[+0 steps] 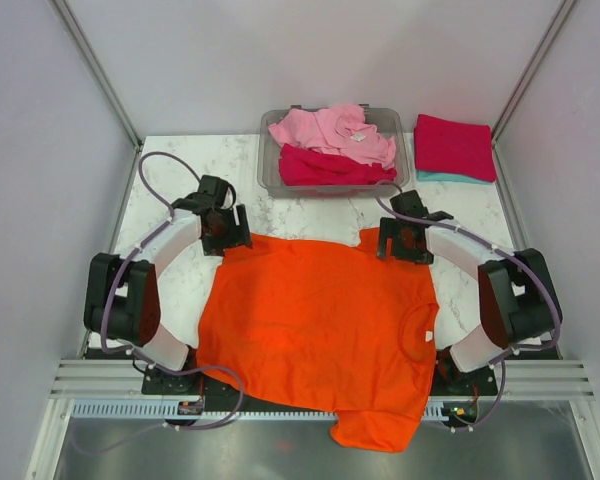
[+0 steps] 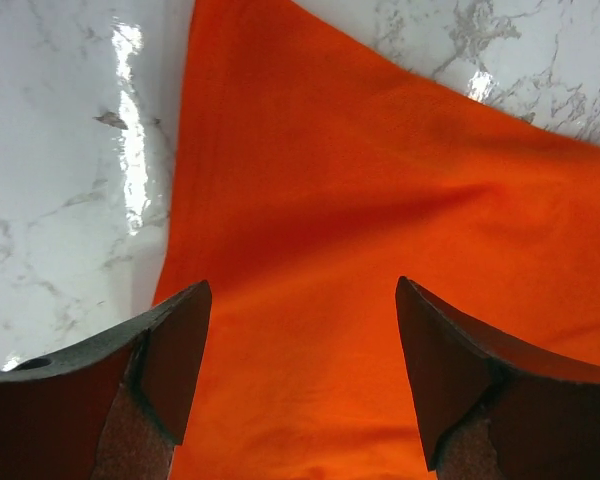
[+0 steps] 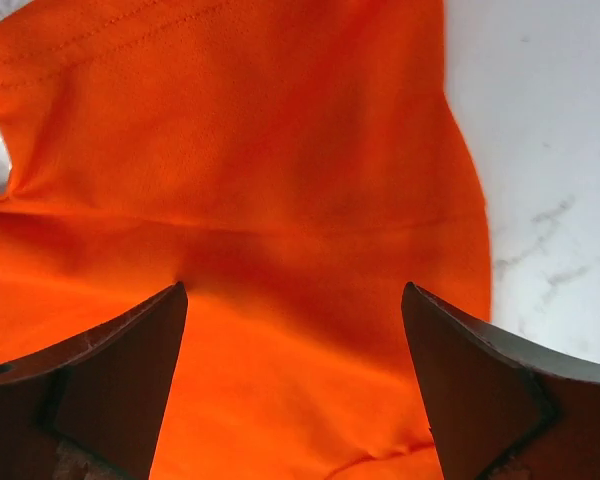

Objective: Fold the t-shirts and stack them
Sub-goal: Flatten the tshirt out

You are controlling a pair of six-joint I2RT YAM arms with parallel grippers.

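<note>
The orange t-shirt (image 1: 320, 320) lies on the worktop (image 1: 235, 160), hem left, collar right — its far edge beneath the left jaws at the hem corner and the right jaws at the sleeve, both spread wide, gripping nothing.

One orange t-shirt (image 1: 320, 320), one pink t-shirt (image 1: 330, 132), two crimson t-shirts (image 1: 325, 168) (image 1: 455, 145), one teal t-shirt (image 1: 450, 178), one bin (image 1: 270, 165).

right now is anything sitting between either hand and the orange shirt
Nothing visible does. The left hand and the right hand are both open, directly over the far edge of the orange shirt. Each wrist view shows only its cloth below the open jaws.
</note>
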